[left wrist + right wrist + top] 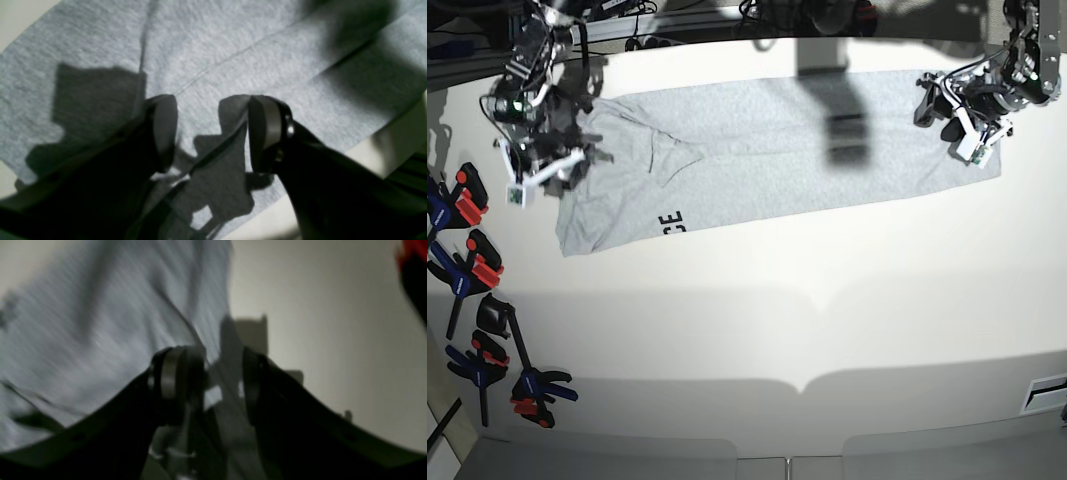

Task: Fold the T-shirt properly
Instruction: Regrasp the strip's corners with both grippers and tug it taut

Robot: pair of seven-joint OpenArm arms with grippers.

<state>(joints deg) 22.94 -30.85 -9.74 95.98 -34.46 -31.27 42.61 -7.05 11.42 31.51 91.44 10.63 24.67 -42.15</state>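
Left wrist view: left end effector (211, 133) w/ jaws partly open, nothing between them, hovering over the light heather-grey cotton T-shirt (213, 63); fabric lies flat w/ a seam line and a folded edge running diagonally, end effector's shadow cast on the cloth, strip of pale cream bench (397, 150) showing at the lower right. Right wrist view (blurry): right end effector (222, 380) w/ jaws partly apart, a narrow gap visible; cloth shows in the gap, but can't tell whether it's pinched; T-shirt (100, 323) fills the left half w/ wrinkles, bare bench (333, 340) on the right, red-and-black object (412, 270) at the top right corner, too blurred to identify. Base view: T-shirt (767, 150) stretched out as a long band across the far part of the bench (777, 340), black letters "CE" at its near-left edge; left end effector (962, 125) sits at the band's right end, right end effector (542, 160) at its left end where the cloth bunches; several black clamps w/ red and blue grips (477, 300) lie along the bench's left edge, well apart from the shirt
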